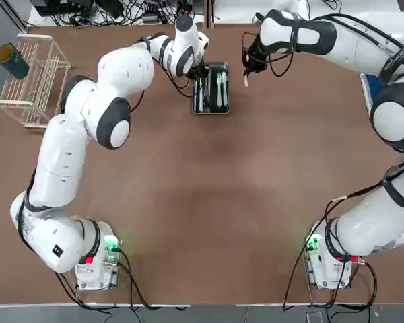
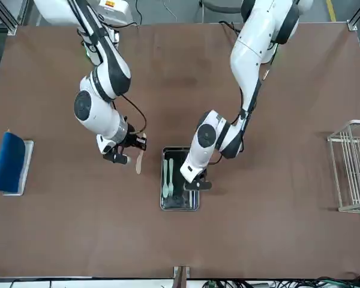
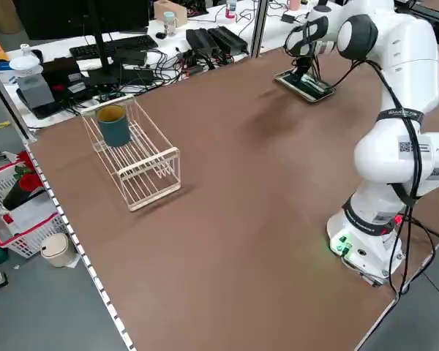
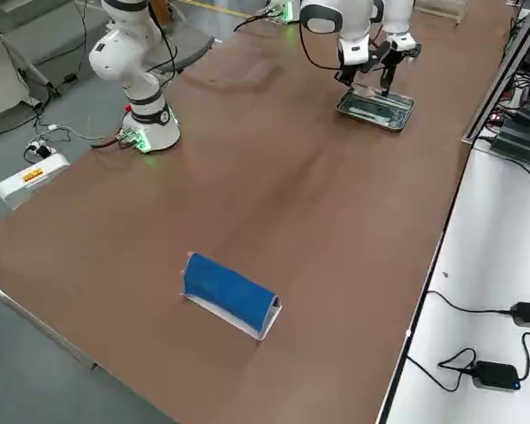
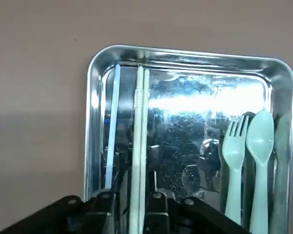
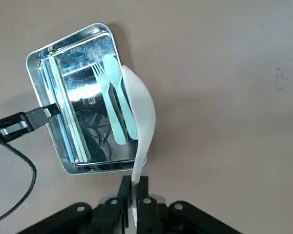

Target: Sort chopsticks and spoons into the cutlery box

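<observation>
Chopsticks [image 5: 136, 131] in steel tray [image 5: 185, 53] on bench [image 1: 222, 235], between left end effector's [image 5: 138, 183] slightly parted fingers. Right end effector [image 6: 135, 181] near tray, closed on cream spoon [image 6: 142, 112] by handle.

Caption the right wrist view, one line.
The right hand grips a cream spoon by its handle beside a steel tray holding chopsticks and pale-green utensils.

Before me spreads a brown tabletop [image 1: 209, 202]. Directly on it sit the shiny metal tray [image 1: 211, 110], a white wire rack [image 1: 34, 108] near one edge, and, well apart from both, a blue pad [image 2: 9, 162] with a white underside.
</observation>
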